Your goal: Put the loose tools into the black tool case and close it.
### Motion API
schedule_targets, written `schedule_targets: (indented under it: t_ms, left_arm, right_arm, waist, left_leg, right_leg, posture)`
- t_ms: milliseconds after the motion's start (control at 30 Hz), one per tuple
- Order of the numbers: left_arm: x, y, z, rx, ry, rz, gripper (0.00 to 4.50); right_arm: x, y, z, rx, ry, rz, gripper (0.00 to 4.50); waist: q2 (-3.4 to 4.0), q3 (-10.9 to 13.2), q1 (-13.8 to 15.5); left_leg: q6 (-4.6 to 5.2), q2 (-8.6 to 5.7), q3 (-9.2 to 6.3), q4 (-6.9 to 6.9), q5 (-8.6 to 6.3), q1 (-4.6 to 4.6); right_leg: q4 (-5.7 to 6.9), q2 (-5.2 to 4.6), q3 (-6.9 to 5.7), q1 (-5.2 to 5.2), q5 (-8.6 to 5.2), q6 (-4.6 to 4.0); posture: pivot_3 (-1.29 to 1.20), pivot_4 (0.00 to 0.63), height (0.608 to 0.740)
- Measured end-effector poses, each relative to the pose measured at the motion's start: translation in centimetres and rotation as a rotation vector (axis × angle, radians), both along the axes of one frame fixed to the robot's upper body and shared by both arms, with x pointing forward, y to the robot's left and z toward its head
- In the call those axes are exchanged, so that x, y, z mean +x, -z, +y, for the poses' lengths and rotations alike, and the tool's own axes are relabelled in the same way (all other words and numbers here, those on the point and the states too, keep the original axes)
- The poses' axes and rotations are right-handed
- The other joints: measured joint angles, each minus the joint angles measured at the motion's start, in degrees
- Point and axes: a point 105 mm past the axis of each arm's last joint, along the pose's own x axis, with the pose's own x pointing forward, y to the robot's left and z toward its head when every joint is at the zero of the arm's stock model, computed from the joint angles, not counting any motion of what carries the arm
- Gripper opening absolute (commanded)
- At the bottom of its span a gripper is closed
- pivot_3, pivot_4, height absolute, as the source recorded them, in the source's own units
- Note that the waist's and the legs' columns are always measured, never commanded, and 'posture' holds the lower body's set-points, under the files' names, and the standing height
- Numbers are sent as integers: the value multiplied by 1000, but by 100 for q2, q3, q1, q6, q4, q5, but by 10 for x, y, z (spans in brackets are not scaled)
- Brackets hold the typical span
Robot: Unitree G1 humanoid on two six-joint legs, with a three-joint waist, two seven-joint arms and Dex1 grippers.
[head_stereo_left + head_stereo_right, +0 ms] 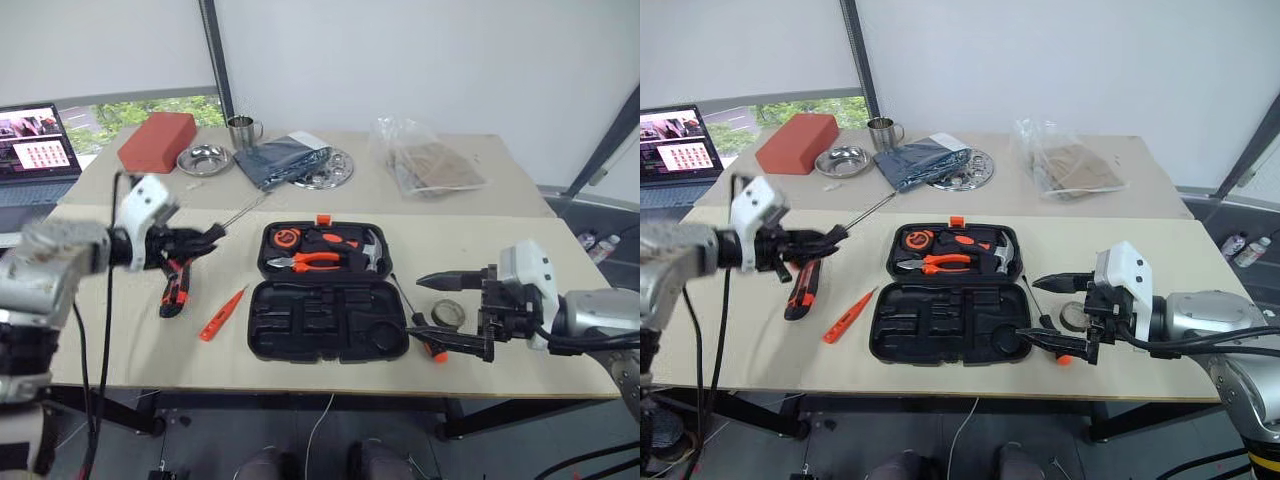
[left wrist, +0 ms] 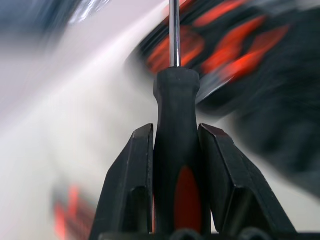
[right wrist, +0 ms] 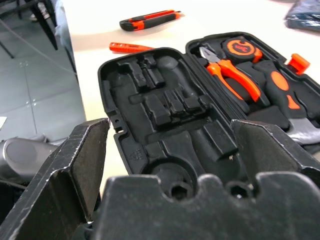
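Head views: black tool case (image 1: 328,290) open flat mid-table, loose items on both sides. Utility knife (image 1: 176,285) and tester screwdriver (image 1: 221,314) lie loose left of case; tape roll (image 1: 447,315) and second screwdriver (image 1: 418,322) right of it. Left gripper (image 1: 196,240) raised above knife. Right gripper (image 1: 450,312) spread wide, hovering level near tape roll.

Left wrist view: fingers (image 2: 131,190) clamp screwdriver (image 2: 176,165) handle; background blurred, probably case.

Right wrist view: fingers (image 3: 82,165) wide apart, aimed at case's empty slots.
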Motion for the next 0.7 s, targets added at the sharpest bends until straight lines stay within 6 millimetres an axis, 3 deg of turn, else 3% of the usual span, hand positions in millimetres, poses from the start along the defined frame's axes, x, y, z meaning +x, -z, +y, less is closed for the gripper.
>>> schedule_targets:
  t_ms: [67,167,300,600,667,700]
  left_arm:
    - [-1,11,-18,64,138,30,913]
    - [0,42,-47,136,310,113,913]
    - [16,68,-73,218,354,142,913]
    - [34,98,-89,283,318,189,913]
    - [36,99,-91,285,312,191,1921]
    - [36,99,-91,284,314,194,2118]
  right_arm:
    - [2,0,0,-6,5,-4,4500]
    - [3,0,0,-13,10,-11,4500]
    - [6,-2,5,8,21,-31,4500]
    - [7,-4,11,19,53,-60,4500]
    - [7,-4,13,17,54,-65,4500]
    - [6,-5,13,17,58,-68,4500]
  waist:
    - [0,0,14]
    - [-2,1,17]
    - [-5,3,1]
    - [-6,3,-12]
    - [-6,3,0]
    - [-6,3,2]
  left_leg:
    - [14,0,-2,14,8,-4]
    - [51,18,-9,56,25,-30]
    - [64,21,-23,68,30,-37]
    - [75,25,-51,83,26,-61]
    - [76,25,-63,97,26,-72]
    - [77,25,-71,105,25,-78]
  right_leg:
    - [2,12,-2,3,-1,1]
    - [4,34,-6,-3,0,1]
    - [6,43,2,-3,1,2]
    - [3,44,-5,-8,0,3]
    - [4,43,-13,-8,0,3]
    - [5,41,-16,-7,0,4]
  posture:
    - [0,150,736]
    - [0,150,736]
    - [0,150,736]
    - [0,150,736]
    - [0,150,736]
    - [0,150,736]
